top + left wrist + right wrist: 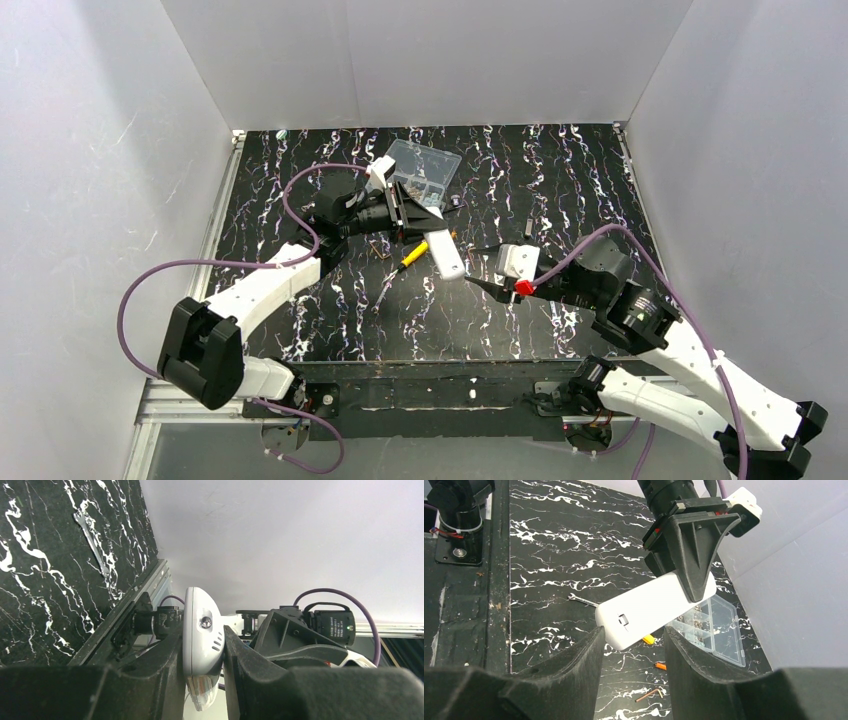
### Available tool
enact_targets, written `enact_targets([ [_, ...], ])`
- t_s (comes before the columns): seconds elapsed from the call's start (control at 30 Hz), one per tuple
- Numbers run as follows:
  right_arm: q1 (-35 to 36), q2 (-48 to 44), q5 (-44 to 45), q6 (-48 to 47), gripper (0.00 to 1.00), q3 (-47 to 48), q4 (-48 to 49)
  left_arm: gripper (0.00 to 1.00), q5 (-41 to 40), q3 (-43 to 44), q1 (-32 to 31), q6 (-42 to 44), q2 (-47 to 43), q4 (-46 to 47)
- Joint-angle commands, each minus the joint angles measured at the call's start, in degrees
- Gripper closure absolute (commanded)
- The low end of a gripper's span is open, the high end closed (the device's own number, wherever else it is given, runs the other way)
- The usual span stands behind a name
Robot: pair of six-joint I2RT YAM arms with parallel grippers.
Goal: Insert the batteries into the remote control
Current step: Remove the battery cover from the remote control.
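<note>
Gripping remote control [644,612]; buttons hidden.

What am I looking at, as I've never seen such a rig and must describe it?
Two robot arms are bolted to a black marbled table. The wide picture looks down from above; the other two come from a camera on each wrist. The left gripper is shut on the white remote control, held off the table. The right gripper stands open at its free end. On the table lie a clear box, a yellow screwdriver, a small wrench and an orange battery.
</note>
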Motion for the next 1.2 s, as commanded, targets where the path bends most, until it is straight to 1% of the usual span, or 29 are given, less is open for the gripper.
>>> enact_targets([
  [0.0, -0.2, 0.3, -1.0, -0.1, 0.46, 2.3, 2.8, 1.00, 4.0, 2.8, -0.2, -2.7, -0.2, 5.5],
  [0.13, -0.2, 2.6, -1.6, -1.5, 0.46, 2.9, 2.6, 1.00, 5.8, 4.0, -0.2, -1.5, 0.4, 3.7],
  [0.3, -0.2, 5.1, -2.2, -1.6, 0.47, 2.6, 5.8, 1.00, 7.4, 4.4, -0.2, 0.0, 0.2, 1.8],
  [0.43, -0.2, 5.9, -3.0, -2.4, 0.47, 2.7, 6.8, 1.00, 7.9, 4.2, -0.2, 2.7, -1.2, -1.9],
  [0.5, -0.2, 6.0, -3.4, -3.3, 0.47, 3.1, 5.9, 1.00, 8.3, 4.0, -0.2, 3.3, -1.2, -2.5],
  [0.67, -0.2, 6.7, -3.5, -6.7, 0.47, 4.6, 1.9, 1.00, 9.6, 5.0, -0.2, 1.7, 0.6, -0.4],
  [0.77, -0.5, 7.6, -3.1, -7.8, 0.47, 6.3, -0.4, 1.00, 10.1, 5.6, -0.1, 2.8, 0.9, -1.7],
  [0.97, -0.9, 7.3, -4.2, -7.9, 0.47, 8.5, -1.1, 1.00, 10.5, 5.1, -0.1, 3.9, 1.8, -1.9],
  [1.07, -1.4, 7.4, -6.5, -7.9, 0.47, 9.8, -3.0, 1.00, 10.7, 4.3, 0.0, 4.9, 1.6, -2.1],
  [1.17, -2.8, 7.6, -11.4, -7.4, 0.47, 10.5, -5.3, 1.00, 10.5, 4.0, 0.0, 7.2, 0.7, -4.7],
])
